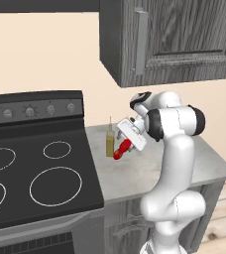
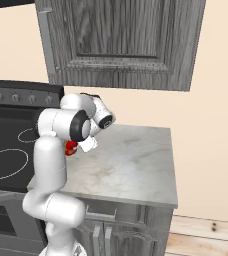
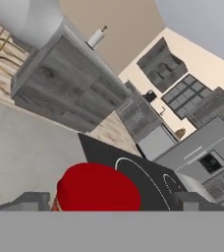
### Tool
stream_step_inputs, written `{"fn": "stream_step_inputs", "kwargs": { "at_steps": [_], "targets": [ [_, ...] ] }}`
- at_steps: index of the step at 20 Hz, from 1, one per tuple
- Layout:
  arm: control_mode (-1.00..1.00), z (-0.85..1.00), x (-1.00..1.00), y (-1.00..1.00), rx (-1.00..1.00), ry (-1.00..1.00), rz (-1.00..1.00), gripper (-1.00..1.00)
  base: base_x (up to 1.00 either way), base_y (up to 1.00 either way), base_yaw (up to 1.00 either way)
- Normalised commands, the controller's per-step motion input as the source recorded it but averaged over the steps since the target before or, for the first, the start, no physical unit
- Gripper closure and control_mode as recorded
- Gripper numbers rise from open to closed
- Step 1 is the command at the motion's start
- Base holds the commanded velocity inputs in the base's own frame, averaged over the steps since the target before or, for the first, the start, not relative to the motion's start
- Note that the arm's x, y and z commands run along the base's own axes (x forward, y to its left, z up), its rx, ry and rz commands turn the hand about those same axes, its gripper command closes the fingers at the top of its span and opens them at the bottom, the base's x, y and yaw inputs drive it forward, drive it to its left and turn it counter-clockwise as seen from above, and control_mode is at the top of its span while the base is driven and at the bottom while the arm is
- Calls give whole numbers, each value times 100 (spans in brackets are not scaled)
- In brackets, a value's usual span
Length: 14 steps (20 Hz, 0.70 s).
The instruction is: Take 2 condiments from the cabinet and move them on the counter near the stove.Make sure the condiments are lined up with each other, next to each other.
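Note:
An olive-yellow condiment bottle [image 1: 109, 143] with a thin nozzle stands upright on the counter [image 1: 149, 171], right beside the stove [image 1: 40, 173]. Just to its right is the red condiment bottle [image 1: 121, 150], which looks tilted toward the hand. My gripper [image 1: 125, 145] reaches down around its top. In the hand view the red bottle [image 3: 98, 189] sits between the two fingertips of my gripper [image 3: 113, 199]; they stand wide apart, with a gap on the right side, so the gripper is open. From the right, my arm hides only part of the red bottle [image 2: 71, 146].
The wall cabinet [image 1: 184, 39] hangs above the counter with its door shut and a long bar handle [image 1: 141, 42]. The stove's black top [image 2: 6, 145] borders the counter [image 2: 131, 160] on the left. Bare counter stretches to the right, up to its edge.

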Motion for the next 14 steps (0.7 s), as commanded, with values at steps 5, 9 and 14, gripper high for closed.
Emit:
{"fn": "stream_step_inputs", "kwargs": {
  "at_steps": [5, 9, 14],
  "targets": [
    [-100, 0, 9, 0, 8, -9, 0, -100, 0, 0, 0],
    [-100, 0, 8, 0, 9, -6, 0, -100, 0, 0, 0],
    [-100, 1, 5, 0, 9, -7, 0, -100, 0, 0, 0]
  ]
}}
